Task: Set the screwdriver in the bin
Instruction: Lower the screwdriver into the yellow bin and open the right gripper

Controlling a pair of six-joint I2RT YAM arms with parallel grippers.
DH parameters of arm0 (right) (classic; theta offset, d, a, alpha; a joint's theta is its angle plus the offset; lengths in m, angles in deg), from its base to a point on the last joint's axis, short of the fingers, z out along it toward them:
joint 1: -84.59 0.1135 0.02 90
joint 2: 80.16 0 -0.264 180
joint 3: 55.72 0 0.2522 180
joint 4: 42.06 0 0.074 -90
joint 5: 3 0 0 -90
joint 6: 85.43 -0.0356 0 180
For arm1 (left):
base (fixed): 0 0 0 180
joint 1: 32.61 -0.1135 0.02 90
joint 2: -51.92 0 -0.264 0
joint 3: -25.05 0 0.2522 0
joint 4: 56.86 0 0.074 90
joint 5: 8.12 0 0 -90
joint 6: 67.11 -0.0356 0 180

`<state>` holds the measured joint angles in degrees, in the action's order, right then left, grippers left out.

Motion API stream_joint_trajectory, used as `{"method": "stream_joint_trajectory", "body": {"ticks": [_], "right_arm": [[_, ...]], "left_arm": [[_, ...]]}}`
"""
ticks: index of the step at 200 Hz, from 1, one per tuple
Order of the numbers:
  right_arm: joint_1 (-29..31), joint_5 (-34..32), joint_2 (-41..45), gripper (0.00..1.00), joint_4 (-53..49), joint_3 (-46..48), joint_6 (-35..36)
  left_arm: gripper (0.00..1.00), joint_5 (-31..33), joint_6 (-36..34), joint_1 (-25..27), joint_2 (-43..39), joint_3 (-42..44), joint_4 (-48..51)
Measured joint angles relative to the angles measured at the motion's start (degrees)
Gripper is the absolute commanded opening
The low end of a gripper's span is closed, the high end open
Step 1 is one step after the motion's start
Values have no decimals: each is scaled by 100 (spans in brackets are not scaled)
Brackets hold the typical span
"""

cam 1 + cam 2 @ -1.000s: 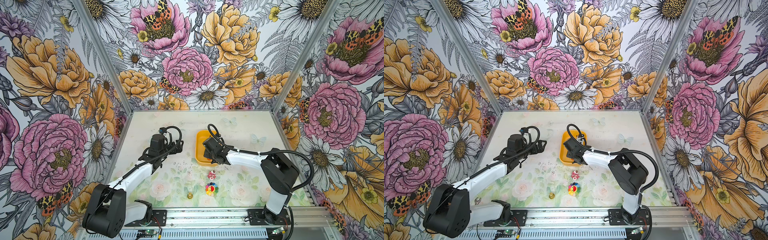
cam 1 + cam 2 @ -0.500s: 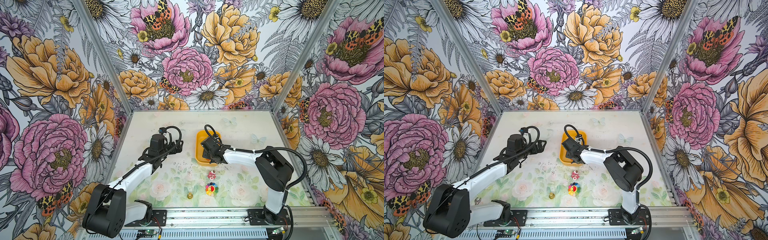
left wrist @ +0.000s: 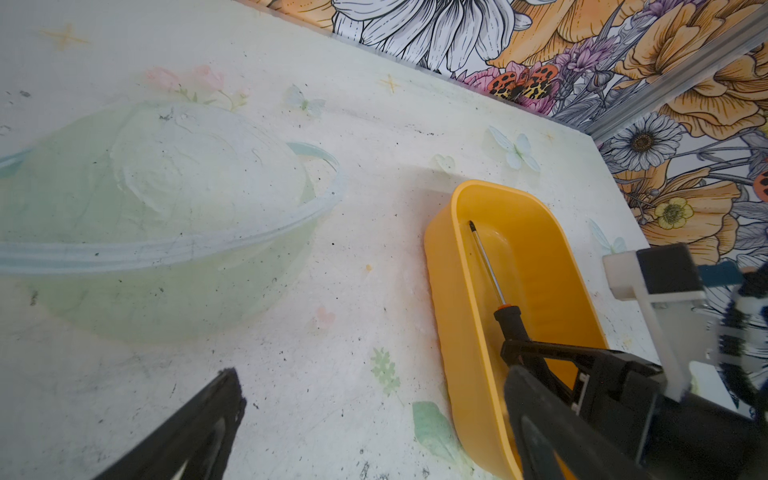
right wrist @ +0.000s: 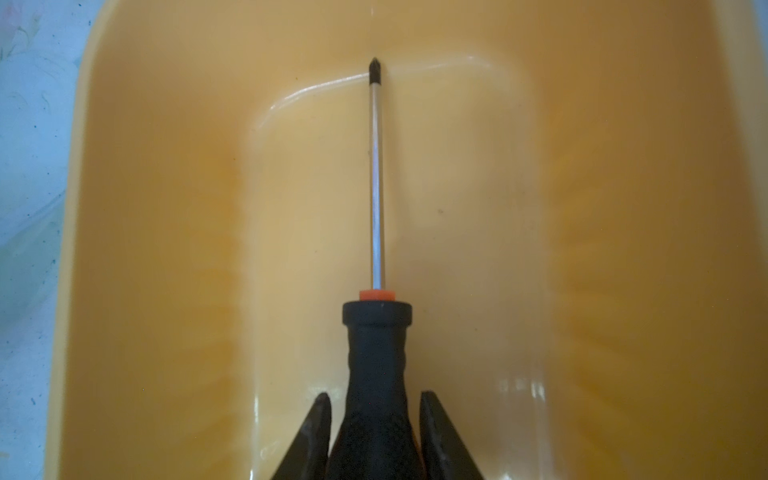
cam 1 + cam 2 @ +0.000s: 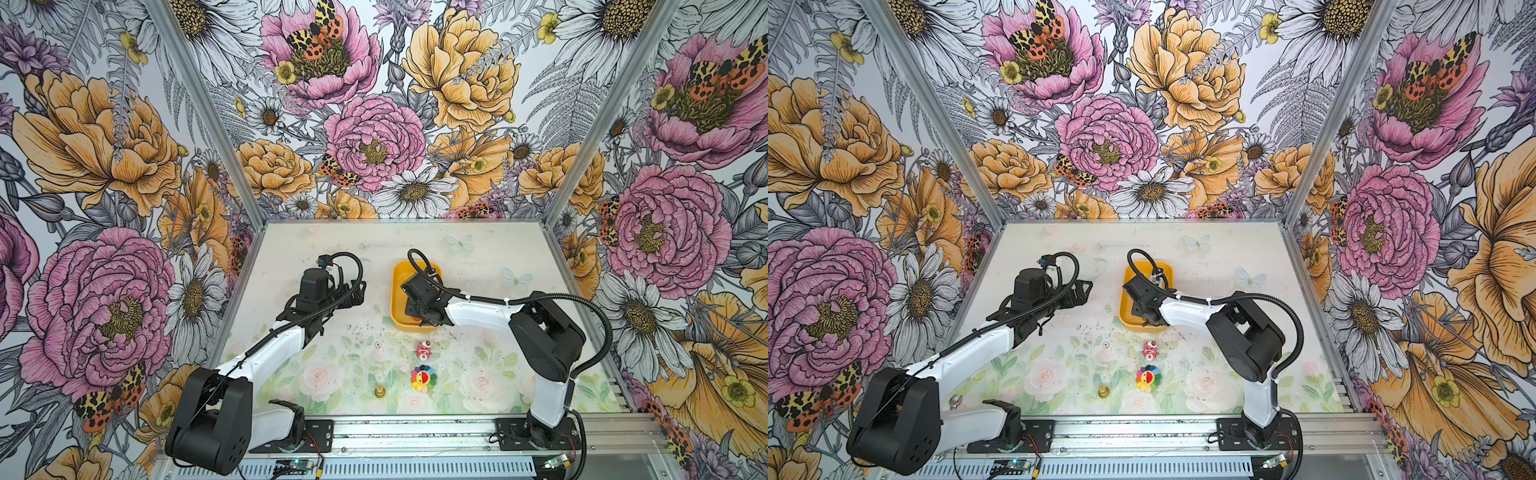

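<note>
The screwdriver [image 4: 376, 232] lies along the bin [image 4: 623, 208], handle pinched by the right end effector [image 4: 376, 432], its tip at the far wall ahead. Bare floor flanks the shaft. The left end effector [image 5: 353, 291], spread, hovers beside over clear tabletop [image 3: 332, 291].

Both top views are bright and evenly lit, with only soft, short shadows under the arms on the worktop [image 5: 478, 266]; the wall panels bow outward toward the frame edges. In the left wrist view the light is diffuse, the bin [image 3: 449, 266] casts a faint shadow, and the black parts nearest the lens are blurred. In the right wrist view the bin [image 4: 166, 208] shows pale glare streaks, and the screwdriver [image 4: 376, 187] shaft gleams.
</note>
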<state>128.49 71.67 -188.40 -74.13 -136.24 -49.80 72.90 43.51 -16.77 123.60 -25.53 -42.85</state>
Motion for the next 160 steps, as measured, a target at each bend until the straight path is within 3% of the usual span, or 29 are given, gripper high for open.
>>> {"method": "stream_joint_trajectory", "body": {"ticks": [97, 160], "right_arm": [[-37, 9, -35, 43, -234, -129, 125], [-37, -13, -33, 47, -295, -223, 402]], "left_arm": [[99, -103, 0, 0, 44, -4, 2], [99, -107, 0, 0, 44, -4, 2]]}}
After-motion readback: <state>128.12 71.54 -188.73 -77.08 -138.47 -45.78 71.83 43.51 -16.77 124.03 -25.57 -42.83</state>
